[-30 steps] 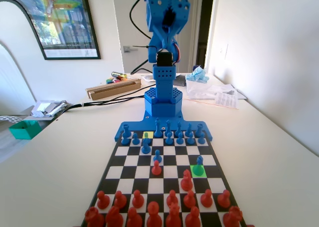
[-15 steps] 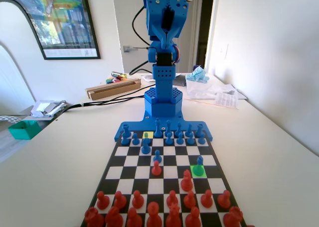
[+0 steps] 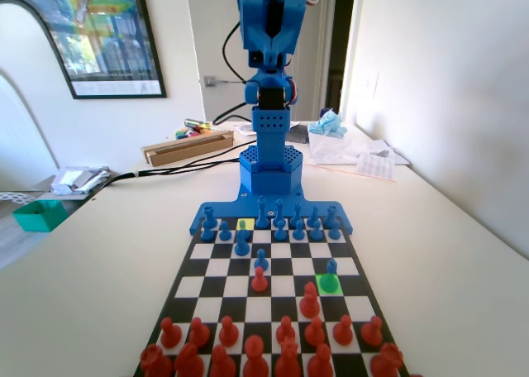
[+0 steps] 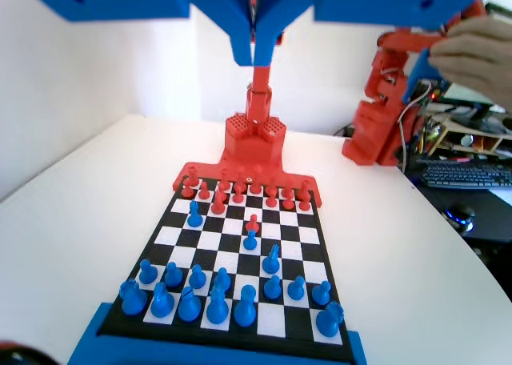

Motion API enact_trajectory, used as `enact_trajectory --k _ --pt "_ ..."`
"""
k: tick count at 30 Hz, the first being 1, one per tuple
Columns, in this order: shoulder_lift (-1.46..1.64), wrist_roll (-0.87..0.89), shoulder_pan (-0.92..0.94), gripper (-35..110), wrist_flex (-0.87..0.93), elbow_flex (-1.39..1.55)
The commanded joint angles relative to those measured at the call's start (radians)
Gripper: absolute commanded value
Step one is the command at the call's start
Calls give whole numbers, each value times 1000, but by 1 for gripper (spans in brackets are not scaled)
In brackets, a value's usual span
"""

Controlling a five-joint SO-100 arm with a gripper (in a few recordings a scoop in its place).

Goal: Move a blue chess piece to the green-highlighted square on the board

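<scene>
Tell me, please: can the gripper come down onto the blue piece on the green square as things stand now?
Probably yes. The gripper hangs high above the board, jaws together, and nothing stands over the blue chess piece on the green-highlighted square; a red piece stands close beside it.

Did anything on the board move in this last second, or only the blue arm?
Only the arm: its upper part swung further up, out of the fixed view's top edge. The gripper hangs shut and empty high above the board. The blue chess piece stayed on the green-highlighted square; no piece shifted.
</scene>
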Motion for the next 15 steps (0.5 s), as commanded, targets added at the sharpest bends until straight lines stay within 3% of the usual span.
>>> enact_trajectory --k 1,15 --pt "23 -9 6 1 -15 -6" --pt "25 -14 0 1 -17 -6"
